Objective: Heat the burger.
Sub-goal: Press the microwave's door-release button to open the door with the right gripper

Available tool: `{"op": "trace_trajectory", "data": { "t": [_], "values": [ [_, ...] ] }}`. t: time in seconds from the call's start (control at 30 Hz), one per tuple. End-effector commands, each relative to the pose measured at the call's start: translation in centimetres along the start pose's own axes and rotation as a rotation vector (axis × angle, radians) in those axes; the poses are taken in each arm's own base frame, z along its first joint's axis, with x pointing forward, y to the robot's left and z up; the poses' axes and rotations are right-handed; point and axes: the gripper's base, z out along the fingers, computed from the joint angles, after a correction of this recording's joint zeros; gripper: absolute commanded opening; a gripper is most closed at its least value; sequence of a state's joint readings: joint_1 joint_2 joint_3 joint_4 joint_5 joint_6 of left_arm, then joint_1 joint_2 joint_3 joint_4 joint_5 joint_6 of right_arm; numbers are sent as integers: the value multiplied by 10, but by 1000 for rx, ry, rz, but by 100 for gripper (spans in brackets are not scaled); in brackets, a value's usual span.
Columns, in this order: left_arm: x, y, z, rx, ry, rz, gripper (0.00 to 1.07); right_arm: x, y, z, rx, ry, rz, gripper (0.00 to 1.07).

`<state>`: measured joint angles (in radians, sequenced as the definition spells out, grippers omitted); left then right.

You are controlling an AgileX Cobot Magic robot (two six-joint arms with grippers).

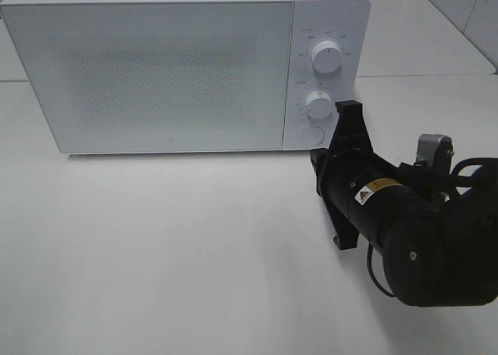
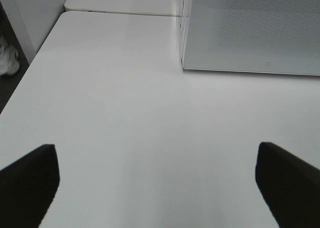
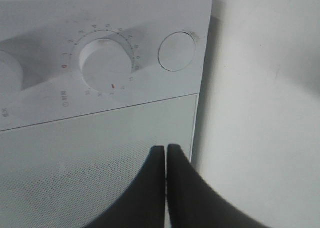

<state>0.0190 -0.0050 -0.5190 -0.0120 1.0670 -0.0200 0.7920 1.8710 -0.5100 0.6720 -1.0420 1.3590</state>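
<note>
Burger: not visible in any view; not on the table [image 1: 156,254] and not in either gripper. The microwave [image 1: 171,67] has its door [image 1: 156,75] shut, and the frosted, dotted panel hides the inside, so whether the burger is in there cannot be told. Judgement: with the door closed and an arm at the controls, loading looks done and the work is at the setting or starting stage; taking the burger out afterwards is probably left. The right gripper [image 1: 348,110] is at the control panel, just below the round button [image 1: 313,135]. Its fingers [image 3: 180,188] are pressed together with no gap and hold nothing. In the right wrist view the lower knob's red mark sits away from the red 0 on the scale, so time may be dialled in, though this is not certain. The upper knob [image 1: 326,57] is untouched. The left gripper [image 2: 156,148] hangs over bare table to the side of the microwave, its fingers spread wide and empty, and it does not show in the high view. Obstacles: none seen on the table; the right arm's body covers part of the table in front of the panel.
</note>
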Motion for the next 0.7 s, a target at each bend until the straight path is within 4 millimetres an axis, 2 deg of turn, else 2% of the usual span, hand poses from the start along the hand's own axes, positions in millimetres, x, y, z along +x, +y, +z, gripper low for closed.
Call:
{"op": "trace_trajectory", "data": {
  "t": [0.03, 0.7],
  "values": [
    [1, 0, 0, 0, -2, -8, 100, 4, -1, 5, 11, 7, 5, 0],
    [1, 0, 0, -1, -3, -7, 100, -13, 7, 56, 48, -109, 98, 0]
  ]
}}
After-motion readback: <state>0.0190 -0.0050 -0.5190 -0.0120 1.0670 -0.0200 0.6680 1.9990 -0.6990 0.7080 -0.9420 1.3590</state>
